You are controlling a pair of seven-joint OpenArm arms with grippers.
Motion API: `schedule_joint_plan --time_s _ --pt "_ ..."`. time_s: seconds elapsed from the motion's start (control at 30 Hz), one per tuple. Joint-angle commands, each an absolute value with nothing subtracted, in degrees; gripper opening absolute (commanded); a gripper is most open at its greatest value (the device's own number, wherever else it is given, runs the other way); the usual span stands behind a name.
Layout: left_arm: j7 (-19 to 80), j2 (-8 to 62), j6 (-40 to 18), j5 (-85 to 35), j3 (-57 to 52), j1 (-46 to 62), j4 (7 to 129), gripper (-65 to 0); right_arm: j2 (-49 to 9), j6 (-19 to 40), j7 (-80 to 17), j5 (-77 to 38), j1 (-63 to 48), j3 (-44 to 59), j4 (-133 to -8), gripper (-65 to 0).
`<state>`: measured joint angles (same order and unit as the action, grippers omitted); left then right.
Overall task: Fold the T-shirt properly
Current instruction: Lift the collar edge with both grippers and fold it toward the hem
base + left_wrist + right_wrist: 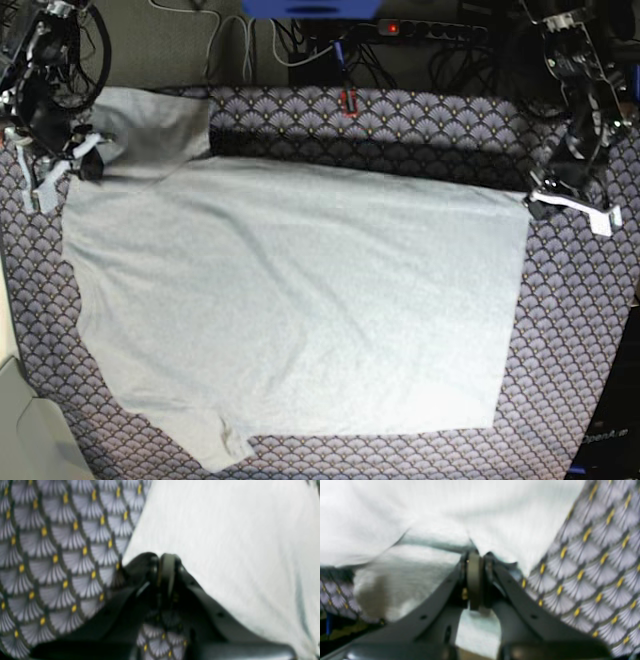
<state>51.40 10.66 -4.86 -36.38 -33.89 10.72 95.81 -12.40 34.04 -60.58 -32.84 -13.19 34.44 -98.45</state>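
Grey T-shirt (300, 300) spread flat, plain side up, on fan-patterned tablecloth (560, 330) over worktop, left tool (165, 562) clenched on shirt's far hem corner, right tool (475, 562) clenched on shirt by far sleeve

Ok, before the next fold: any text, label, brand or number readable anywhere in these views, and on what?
"OpenA…": faint pale lettering on the dark surface at the base view's bottom right corner; cut off and too dim to read further.
T-shirt: plain side up, no lettering visible.
Tablecloth: pattern only, no text.
Both wrist views: blurred, nothing readable.
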Motion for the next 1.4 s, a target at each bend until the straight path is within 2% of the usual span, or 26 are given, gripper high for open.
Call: schedule_joint_plan --time_s 0.0,0.17,0.3,0.5,0.7,0.87,1.13,1.37 --pt "50.4 11.7 -5.1 -35.8 -34.1 9.2 96.7 -64.5 -13.9 34.0 -59.7 -33.0 -11.8 34.9 -99.0 -65.0" --pt "50.4 12.0 -5.1 -29.2 -29.9 3.0 96.7 -64.5 -16.0 33.7 -59.7 -32.9 -6.5 32.9 -98.9 -65.0" --pt "50.4 11.9 -5.1 -26.4 -28.3 -2.9 92.1 -64.5 -17.5 33.6 -59.6 -32.8 -1.9 29.3 -97.1 -65.0" --pt "50.2 11.8 -5.3 -25.3 -28.3 -11.1 79.8 -64.5 -20.4 33.6 -59.1 -32.8 8.0 23.0 -85.0 -65.0" --pt "49.8 11.6 -5.5 -22.3 -28.3 -16.7 74.6 -64.5 -24.0 33.6 -53.1 -32.8 15.8 16.0 -74.2 -65.0" --pt "49.7 12.0 -5.6 -21.0 -27.3 -21.8 70.4 -64.5 -24.2 33.7 -50.2 -25.8 21.8 14.5 -66.8 -65.0" --pt "45.1 12.1 -5.6 -17.7 -19.2 -24.0 69.5 -64.5 -24.2 33.7 -44.1 -18.4 26.5 6.9 -61.3 -65.0" --pt "42.0 12.8 -5.5 -15.2 -18.3 -24.9 69.3 -64.5 -24.2 33.7 -38.9 -14.8 27.0 5.7 -60.6 -65.0"
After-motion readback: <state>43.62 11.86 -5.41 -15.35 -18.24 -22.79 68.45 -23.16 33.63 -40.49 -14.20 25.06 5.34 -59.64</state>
